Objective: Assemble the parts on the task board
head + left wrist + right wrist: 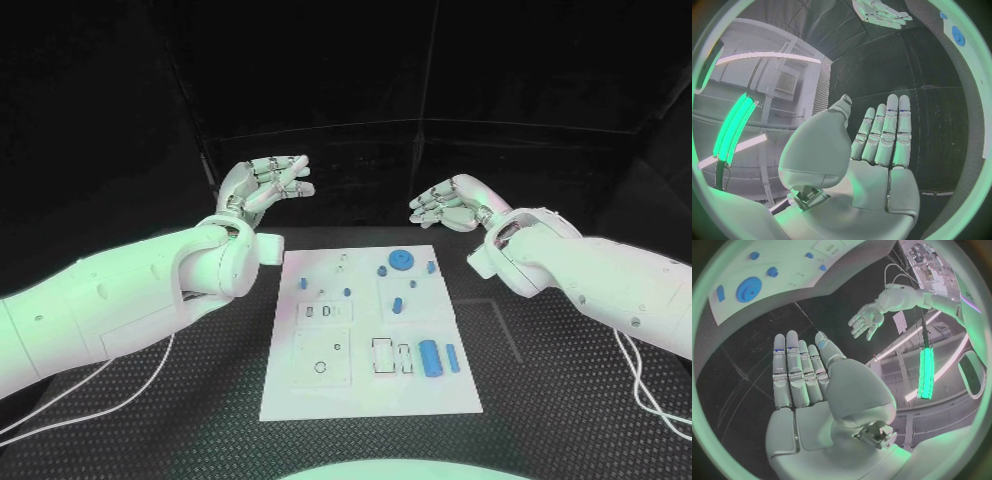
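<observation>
Black ribbed table (577,400), white task board (368,395) with blue parts (400,262), left hand (267,182) and right hand (450,205) empty, fingers spread

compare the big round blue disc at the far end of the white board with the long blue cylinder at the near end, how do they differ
The round blue disc is flat and circular with a hole at its centre; the long blue cylinder is a rounded bar. The disc lies at the far end of the white task board, nearer the hands; the cylinder lies at the near end, lengthwise along the board. Both are blue, lie on the board, and are untouched.
</observation>
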